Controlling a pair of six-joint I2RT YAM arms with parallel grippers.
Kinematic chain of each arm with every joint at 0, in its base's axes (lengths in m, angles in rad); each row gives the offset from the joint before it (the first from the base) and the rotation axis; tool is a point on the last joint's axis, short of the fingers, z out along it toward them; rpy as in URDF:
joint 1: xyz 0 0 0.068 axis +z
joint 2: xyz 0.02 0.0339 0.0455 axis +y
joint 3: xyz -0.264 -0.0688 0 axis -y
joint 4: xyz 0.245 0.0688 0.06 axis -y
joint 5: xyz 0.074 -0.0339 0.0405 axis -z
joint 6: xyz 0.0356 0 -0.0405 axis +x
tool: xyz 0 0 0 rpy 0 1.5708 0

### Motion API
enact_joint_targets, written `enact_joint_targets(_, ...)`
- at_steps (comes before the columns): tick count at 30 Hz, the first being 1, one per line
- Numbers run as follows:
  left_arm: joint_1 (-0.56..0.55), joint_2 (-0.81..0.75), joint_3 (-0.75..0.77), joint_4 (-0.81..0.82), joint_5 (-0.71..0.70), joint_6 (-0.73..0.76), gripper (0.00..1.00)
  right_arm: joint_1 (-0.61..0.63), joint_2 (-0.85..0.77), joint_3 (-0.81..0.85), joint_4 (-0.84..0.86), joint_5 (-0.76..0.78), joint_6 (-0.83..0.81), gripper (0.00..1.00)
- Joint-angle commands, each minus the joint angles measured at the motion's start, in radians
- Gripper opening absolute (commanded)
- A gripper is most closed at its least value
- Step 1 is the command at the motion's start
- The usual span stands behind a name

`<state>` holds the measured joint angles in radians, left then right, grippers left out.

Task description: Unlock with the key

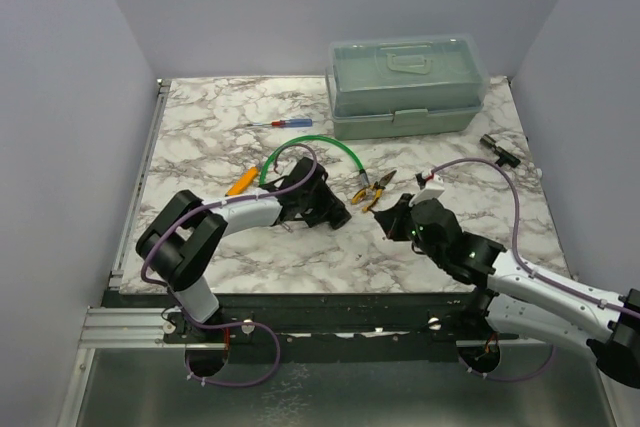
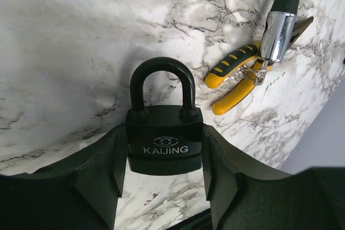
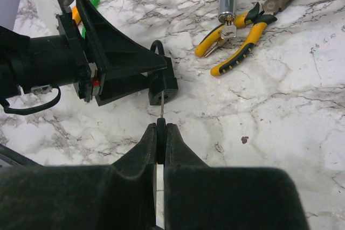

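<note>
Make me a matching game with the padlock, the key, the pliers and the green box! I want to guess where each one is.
Things:
1. padlock
2. key
3. yellow-handled pliers
4. green toolbox

Places:
A. at the far edge of the table, lid shut
B. clamped in the left end effector
C. lying on the table, unheld
D. pinched in the right end effector

Pairs: 1-B, 2-D, 3-C, 4-A

Bright, even overhead light, soft shadows on the marble table (image 1: 200, 127), glint on the chrome ferrule (image 2: 277, 36).
</note>
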<state>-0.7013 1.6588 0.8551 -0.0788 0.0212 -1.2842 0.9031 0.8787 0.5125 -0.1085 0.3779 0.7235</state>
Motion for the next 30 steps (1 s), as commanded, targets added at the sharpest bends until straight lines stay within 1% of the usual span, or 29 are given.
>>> enact_joint_targets(1, -0.029, 0.077, -0.002, -0.166, 0.009, 0.075, 0.63, 0.004, -0.052, -0.015, -0.08, 0.05, 0.016, 0.0)
enact_joint_targets(2, -0.032, 0.08, 0.009, -0.174, 0.009, 0.089, 0.7, 0.003, -0.062, -0.017, -0.086, 0.051, 0.016, 0.0)
enact_joint_targets(4, -0.034, 0.092, 0.046, -0.209, 0.007, 0.124, 0.76, 0.003, -0.08, -0.022, -0.089, 0.053, 0.017, 0.0)
enact_joint_targets(8, -0.04, 0.122, 0.132, -0.301, -0.013, 0.204, 0.84, 0.003, -0.107, -0.026, -0.094, 0.058, 0.015, 0.0)
enact_joint_targets(10, -0.041, 0.132, 0.165, -0.341, -0.038, 0.244, 0.86, 0.003, -0.123, -0.026, -0.106, 0.063, 0.017, 0.0)
enact_joint_targets(11, -0.042, 0.137, 0.177, -0.357, -0.038, 0.264, 0.88, 0.003, -0.132, -0.028, -0.112, 0.064, 0.017, 0.0)
enact_joint_targets(13, -0.042, 0.155, 0.219, -0.402, -0.035, 0.301, 0.88, 0.004, -0.149, -0.03, -0.125, 0.068, 0.021, 0.0)
enact_joint_targets(15, -0.043, 0.191, 0.282, -0.483, -0.043, 0.328, 0.88, 0.003, -0.168, -0.035, -0.135, 0.074, 0.023, 0.0)
enact_joint_targets(18, -0.049, 0.241, 0.364, -0.585, -0.078, 0.333, 0.87, 0.003, -0.194, -0.038, -0.148, 0.081, 0.025, 0.0)
enact_joint_targets(20, -0.052, 0.265, 0.411, -0.633, -0.084, 0.318, 0.85, 0.003, -0.209, -0.04, -0.157, 0.09, 0.027, 0.0)
enact_joint_targets(27, -0.056, 0.365, 0.595, -0.816, -0.135, 0.23, 0.85, 0.003, -0.269, -0.048, -0.172, 0.113, 0.028, 0.0)
enact_joint_targets(30, -0.072, 0.398, 0.656, -0.858, -0.158, 0.197, 0.85, 0.003, -0.284, -0.055, -0.17, 0.109, 0.022, 0.0)
